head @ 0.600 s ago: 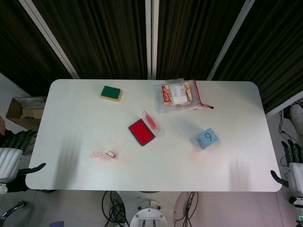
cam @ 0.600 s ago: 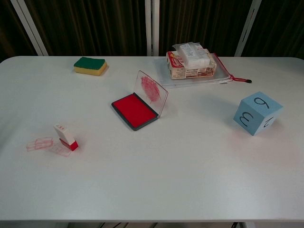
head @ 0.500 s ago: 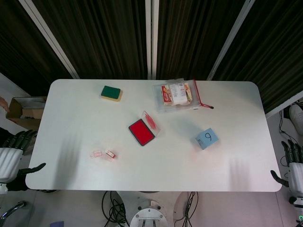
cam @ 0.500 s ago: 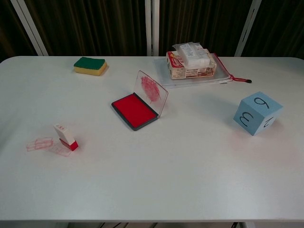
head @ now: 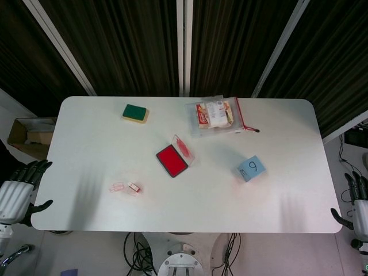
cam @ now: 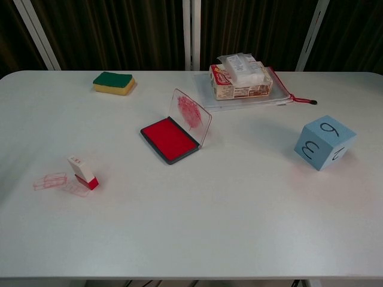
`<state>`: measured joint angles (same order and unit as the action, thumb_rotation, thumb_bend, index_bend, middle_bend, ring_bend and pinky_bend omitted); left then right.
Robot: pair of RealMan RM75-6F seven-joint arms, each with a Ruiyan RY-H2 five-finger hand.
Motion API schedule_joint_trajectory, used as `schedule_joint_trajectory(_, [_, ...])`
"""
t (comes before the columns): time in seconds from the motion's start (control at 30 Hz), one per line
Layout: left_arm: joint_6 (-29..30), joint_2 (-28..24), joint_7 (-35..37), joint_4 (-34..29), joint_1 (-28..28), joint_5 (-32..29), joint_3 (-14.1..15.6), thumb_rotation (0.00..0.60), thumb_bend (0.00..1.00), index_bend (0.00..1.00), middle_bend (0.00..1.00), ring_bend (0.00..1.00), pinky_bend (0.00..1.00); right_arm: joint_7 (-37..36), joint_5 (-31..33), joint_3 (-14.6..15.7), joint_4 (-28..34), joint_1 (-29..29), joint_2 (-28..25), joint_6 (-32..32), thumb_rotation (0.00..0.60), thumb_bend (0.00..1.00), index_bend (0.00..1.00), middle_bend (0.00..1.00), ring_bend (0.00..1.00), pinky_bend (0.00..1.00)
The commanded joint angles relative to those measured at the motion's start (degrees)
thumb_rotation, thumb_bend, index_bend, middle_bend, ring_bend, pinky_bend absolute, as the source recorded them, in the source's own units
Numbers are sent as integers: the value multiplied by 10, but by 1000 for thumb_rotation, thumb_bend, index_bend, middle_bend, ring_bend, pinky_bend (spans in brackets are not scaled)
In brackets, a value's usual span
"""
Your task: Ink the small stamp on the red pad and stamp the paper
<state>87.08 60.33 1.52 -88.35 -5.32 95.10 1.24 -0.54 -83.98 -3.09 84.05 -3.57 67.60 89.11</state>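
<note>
The small stamp (head: 134,187) (cam: 82,173), white with a red base, stands upright near the table's front left. Its clear cap (head: 117,187) (cam: 50,180) lies just left of it. The red ink pad (head: 172,160) (cam: 169,139) sits mid-table with its clear, red-smeared lid (cam: 190,113) propped open. No sheet of paper stands out on the white table (head: 195,201). My left hand (head: 20,192) hangs off the front left corner, fingers apart, holding nothing. My right hand (head: 357,207) is off the front right corner, also empty. The chest view shows neither hand.
A green and yellow sponge (head: 135,112) (cam: 114,82) lies at the back left. A clear pouch with a packet (head: 215,115) (cam: 240,78) is at the back centre. A blue numbered cube (head: 251,168) (cam: 324,142) sits on the right. A cardboard box (head: 29,137) stands off the table's left side.
My left hand has shifted slightly toward the table and my right hand has barely moved. Nothing on the table has moved.
</note>
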Motion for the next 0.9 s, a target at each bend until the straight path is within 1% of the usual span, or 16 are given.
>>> schedule_joint_trajectory(0.03, [-13,-8,-10,-9,-18,19,1,600,0,100,109,115,226,4,0,0,2,1,-1,-1,600,107,0,0,0,0])
schedule_joint_trajectory(0.2, [-26,5,-22,-17,-54,62,-7,600,0,101,110,116,257,15,-2,-1,10,3,-6,-1,600,114,0,0,0,0])
schedule_joint_trajectory(0.23, [-33,13,-25,-16,-65,71,-9,600,0,102,114,126,279,15,-2,-2,11,3,-7,0,600,116,0,0,0,0])
schedule_joint_trajectory(0.27, [-39,20,-29,-15,-73,77,-11,600,0,105,124,157,321,15,-1,-2,12,3,-8,1,600,119,0,0,0,0])
schedule_joint_trajectory(0.33, [-61,36,-39,-13,-93,88,-13,600,0,111,161,282,470,16,0,-2,13,3,-9,-1,600,119,0,0,0,0])
schedule_joint_trajectory(0.4, [-90,47,-35,-15,-114,94,-11,600,0,120,207,511,695,17,0,-1,14,3,-9,-3,600,120,0,0,0,0])
schedule_joint_trajectory(0.43, [-105,53,-31,-15,-125,97,-9,600,0,125,219,584,751,17,0,0,14,3,-9,-3,600,120,0,0,0,0])
schedule_joint_trajectory(0.47, [-121,62,-28,-12,-137,99,-9,600,0,133,235,688,820,16,0,0,13,2,-9,-4,600,120,0,0,0,0])
schedule_joint_trajectory(0.5, [-130,70,-28,-9,-145,102,-8,600,1,140,244,739,850,15,1,1,12,2,-8,-4,600,120,0,0,0,0])
schedule_joint_trajectory(0.6, [-172,111,-33,12,-185,119,-8,600,16,163,251,808,892,11,6,3,10,-1,-10,-7,600,120,0,0,0,0])
schedule_joint_trajectory(0.67, [-191,133,-35,24,-203,123,-10,600,37,173,254,836,906,10,8,4,12,-3,-14,-8,600,120,0,0,0,0])
schedule_joint_trajectory(0.77, [-216,169,-47,49,-228,121,-15,600,63,175,255,857,920,9,10,4,13,-8,-19,-3,600,120,0,0,0,0])
schedule_joint_trajectory(0.9, [-229,212,-67,88,-245,117,-17,600,69,177,255,865,924,5,14,5,11,-12,-21,-1,600,122,0,0,0,0])
